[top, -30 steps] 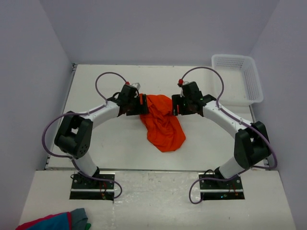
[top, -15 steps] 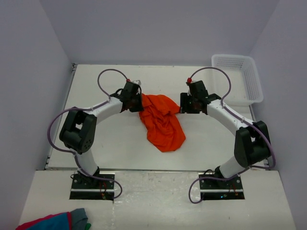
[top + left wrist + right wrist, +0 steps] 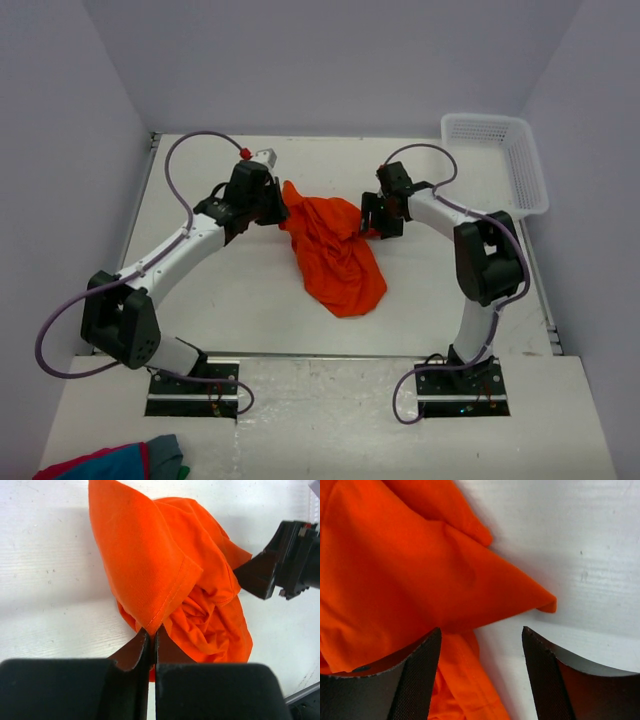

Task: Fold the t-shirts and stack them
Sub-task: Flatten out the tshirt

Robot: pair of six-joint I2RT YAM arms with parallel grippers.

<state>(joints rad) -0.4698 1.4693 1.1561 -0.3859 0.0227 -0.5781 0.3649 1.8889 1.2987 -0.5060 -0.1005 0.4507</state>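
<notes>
As seen from overhead, t-shirt (image 3: 336,258): bright orange, no print, kinda dumped in a crumpled heap around the middle of the white table (image 3: 240,300), right between the two grippers. Not folded at all, just bunched and twisted.
Left gripper (image 3: 151,634): clamped completely shut on a hemmed corner of the t-shirt, cloth pinched right at the fingertips. Parked at the heap's far-left side. Corner tented into a smooth peak, stitched hem running straight down into the closed jaws, rest of the heap rumpled beyond it.
Right gripper (image 3: 481,636): jaws parted pretty wide, gripping nothing. Parked at the heap's right edge, one side over orange cloth, the other over bare table, with a pointed flap of cloth poking out just ahead of the gap. Touching the cloth or not: can't tell.
Basket (image 3: 497,165): white plastic mesh, far-right corner of the table, well apart from the t-shirt.
Cloth bundle (image 3: 115,463): red, blue and grey, down at the near-left corner on the front ledge, well apart from everything else.
</notes>
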